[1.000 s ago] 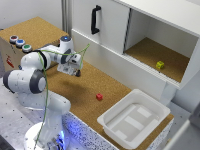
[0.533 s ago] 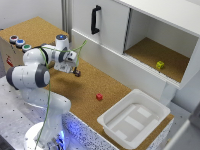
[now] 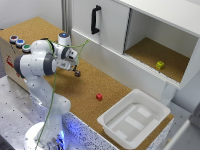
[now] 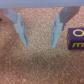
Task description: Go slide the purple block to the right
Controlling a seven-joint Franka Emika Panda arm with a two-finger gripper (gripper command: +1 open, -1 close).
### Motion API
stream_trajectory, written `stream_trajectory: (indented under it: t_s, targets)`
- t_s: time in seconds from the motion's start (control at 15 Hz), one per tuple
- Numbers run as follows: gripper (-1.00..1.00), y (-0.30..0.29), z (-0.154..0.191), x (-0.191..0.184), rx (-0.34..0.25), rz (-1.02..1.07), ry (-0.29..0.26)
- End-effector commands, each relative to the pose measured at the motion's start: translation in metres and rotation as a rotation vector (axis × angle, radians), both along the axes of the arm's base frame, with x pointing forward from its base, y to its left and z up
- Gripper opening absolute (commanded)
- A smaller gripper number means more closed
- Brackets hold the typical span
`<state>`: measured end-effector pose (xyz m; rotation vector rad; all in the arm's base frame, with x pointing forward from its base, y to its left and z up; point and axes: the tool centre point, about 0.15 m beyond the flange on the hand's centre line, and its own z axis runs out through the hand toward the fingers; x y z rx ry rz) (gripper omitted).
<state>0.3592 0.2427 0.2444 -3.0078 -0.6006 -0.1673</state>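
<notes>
Your hand [image 3: 75,70] hovers low over the cork counter [image 3: 85,90], toward the exterior view's left, fingers [image 4: 20,27] spread with only bare cork between them. The purple block [image 4: 76,38] sits on the counter just beside the hand, outside the fingers and untouched. You can see the red cube [image 3: 99,97] well apart on open cork, and the yellow-green cube [image 3: 160,65] inside the open cabinet [image 3: 150,52].
</notes>
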Motion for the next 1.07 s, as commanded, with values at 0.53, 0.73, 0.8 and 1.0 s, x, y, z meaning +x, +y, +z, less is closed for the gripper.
stream_trajectory:
  t_s: [0.53,0.73,0.8,1.0]
  targets:
    - [-1.00,-0.031,-0.026,0.046,-0.007,-0.013,0.047]
    - [-1.00,-0.052,-0.028,0.054,-0.026,-0.042,0.047]
    - [-1.00,-0.060,-0.031,0.058,-0.027,-0.055,0.050]
    - [-1.00,-0.078,-0.036,0.069,-0.042,-0.073,0.062]
